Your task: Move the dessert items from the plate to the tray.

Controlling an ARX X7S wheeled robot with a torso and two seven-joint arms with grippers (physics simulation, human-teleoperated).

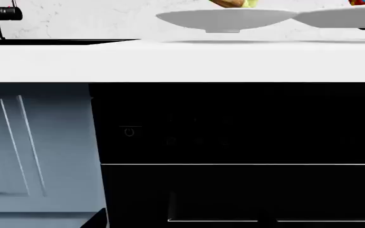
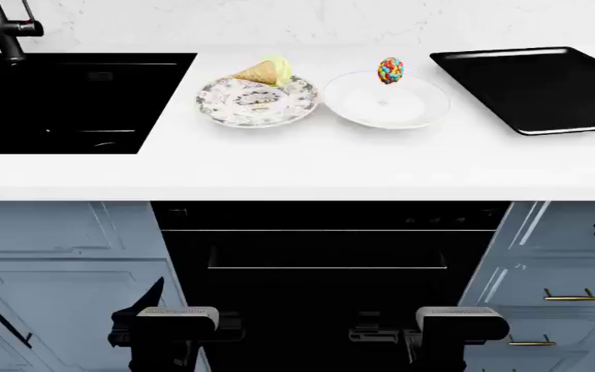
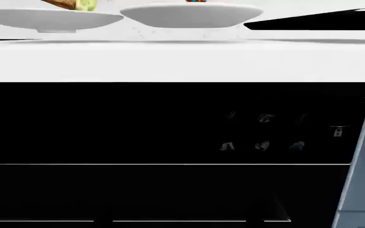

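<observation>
Nothing moved yet. Cone [image 2: 263,72] lies on its side on the patterned plate [image 2: 225,105], at the back rim; candy ball [image 2: 390,70] stands on the white plate [image 2: 417,108] just beside it. Tray [image 2: 545,89] sits bare to the right, near the white plate. Both arms hang low before the oven [image 2: 328,256], below the counter [image 2: 297,167]; left gripper [image 2: 173,329] and right gripper [image 2: 452,329] show only as housings, jaw state cannot be told. Judgement: right arm suits the ball first, shortest carry; it should rise above the counter edge, then descend from above, since the ball may roll.
</observation>
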